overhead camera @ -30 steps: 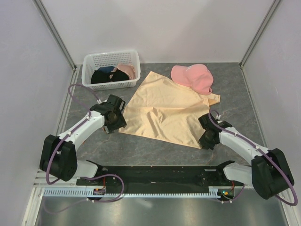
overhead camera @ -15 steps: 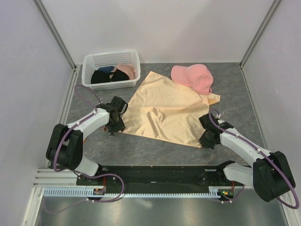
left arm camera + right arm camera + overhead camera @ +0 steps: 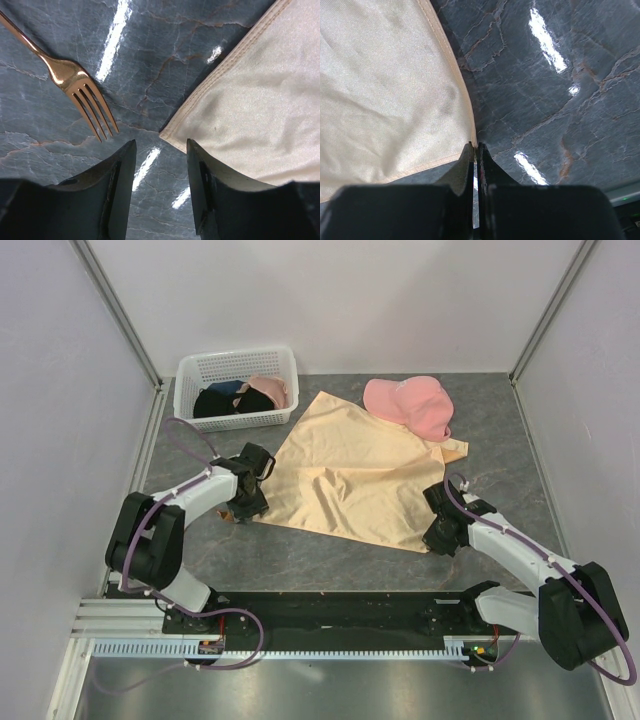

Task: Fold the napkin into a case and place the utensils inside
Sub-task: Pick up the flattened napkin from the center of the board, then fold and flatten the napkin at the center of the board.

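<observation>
The napkin [image 3: 350, 475] is spread flat mid-table [image 3: 330, 562]. Its left corner lies just ahead of the left tool [image 3: 161, 147], whose jaws are held partly open with nothing between them. A fork [image 3: 82, 92] is noted just left of that corner, and the right tool [image 3: 475, 150] appears pinched shut on the napkin's near right corner.

The top view looks down on the whole desk [image 3: 500, 440] from its near edge. Both wrist views face down close above it, each sharing a napkin [image 3: 350, 475] corner.
</observation>
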### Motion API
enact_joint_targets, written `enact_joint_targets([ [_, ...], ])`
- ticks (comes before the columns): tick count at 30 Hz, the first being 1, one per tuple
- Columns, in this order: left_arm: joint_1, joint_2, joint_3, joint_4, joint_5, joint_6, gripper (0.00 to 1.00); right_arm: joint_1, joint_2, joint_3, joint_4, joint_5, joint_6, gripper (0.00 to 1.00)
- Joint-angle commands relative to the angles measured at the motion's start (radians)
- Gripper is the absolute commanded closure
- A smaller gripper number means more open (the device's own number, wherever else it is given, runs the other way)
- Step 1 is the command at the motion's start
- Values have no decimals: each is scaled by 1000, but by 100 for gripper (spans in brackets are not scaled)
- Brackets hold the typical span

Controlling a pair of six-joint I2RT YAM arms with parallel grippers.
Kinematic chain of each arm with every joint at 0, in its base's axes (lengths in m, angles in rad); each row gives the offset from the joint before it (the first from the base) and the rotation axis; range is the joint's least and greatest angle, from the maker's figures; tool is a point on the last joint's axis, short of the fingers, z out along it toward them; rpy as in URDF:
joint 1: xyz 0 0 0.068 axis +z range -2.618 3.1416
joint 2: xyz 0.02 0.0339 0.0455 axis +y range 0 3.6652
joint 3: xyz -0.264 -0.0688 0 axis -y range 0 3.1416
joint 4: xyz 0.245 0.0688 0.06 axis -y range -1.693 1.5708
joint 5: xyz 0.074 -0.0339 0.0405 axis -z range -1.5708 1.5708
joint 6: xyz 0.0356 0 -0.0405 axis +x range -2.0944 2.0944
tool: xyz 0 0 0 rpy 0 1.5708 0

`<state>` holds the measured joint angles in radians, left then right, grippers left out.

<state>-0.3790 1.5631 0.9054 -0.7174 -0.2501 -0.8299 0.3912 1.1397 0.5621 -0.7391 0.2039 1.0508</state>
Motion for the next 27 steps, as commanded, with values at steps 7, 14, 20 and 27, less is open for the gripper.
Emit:
enact_joint_targets([
  [7,2,41,-6,81,-43,-57,48,6,-20,-18,26,9,-5,100],
  [14,5,45,-60,114,-21,-87,55,8,-34,-19,20,12,-11,100],
  [20,5,6,-77,130,-15,-92,80,6,-49,-8,20,22,-34,100],
  [27,14,-165,-50,122,86,-31,98,6,-168,42,56,-11,-147,100],
])
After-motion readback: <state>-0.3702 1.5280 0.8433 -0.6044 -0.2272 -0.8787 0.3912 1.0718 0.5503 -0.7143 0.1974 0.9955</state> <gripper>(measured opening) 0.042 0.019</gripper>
